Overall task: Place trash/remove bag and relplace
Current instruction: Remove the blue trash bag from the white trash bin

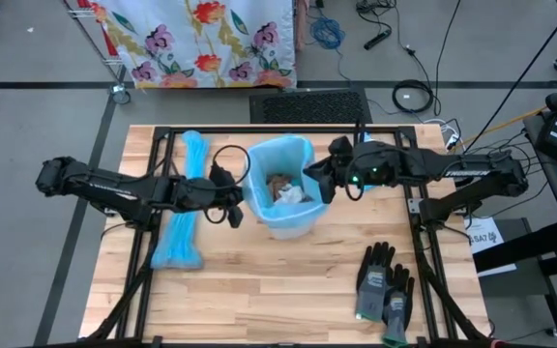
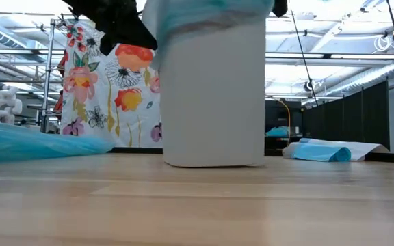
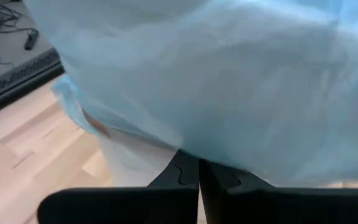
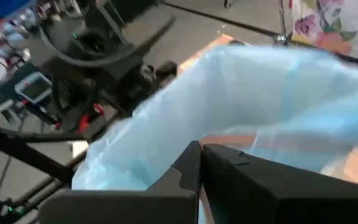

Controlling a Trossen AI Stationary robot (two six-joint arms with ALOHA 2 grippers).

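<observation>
A white bin [image 1: 283,224] stands mid-table on its base, lined with a light blue bag [image 1: 277,155] whose rim folds over the bin's top. The trash [image 1: 286,189], brown and white scraps, lies inside. My left gripper [image 1: 236,211] is shut at the bin's left side, under the bag's overhang. At the bin's right rim my right gripper [image 1: 325,184] is shut too. In the low view the bin [image 2: 214,102] fills the middle, with the left arm dark at the upper left. My left gripper is shut on the bag's overhanging film [image 3: 191,146] at the bin's left side, coming in slanting down from the table's left. The film drapes over the fingertips and hides the hold. My right gripper is shut on the bag's rim [image 4: 194,138] at the bin's right side, coming in slanting down from the table's right. The film spreads away from the fingertips toward the bin's far rim; one layer or several, I cannot tell.
A long pile of blue bags [image 1: 187,208] lies on the table left of the bin, under the left arm. A pair of grey-black gloves [image 1: 385,285] lies near the front right. A floral cloth [image 1: 201,39] hangs beyond the far edge.
</observation>
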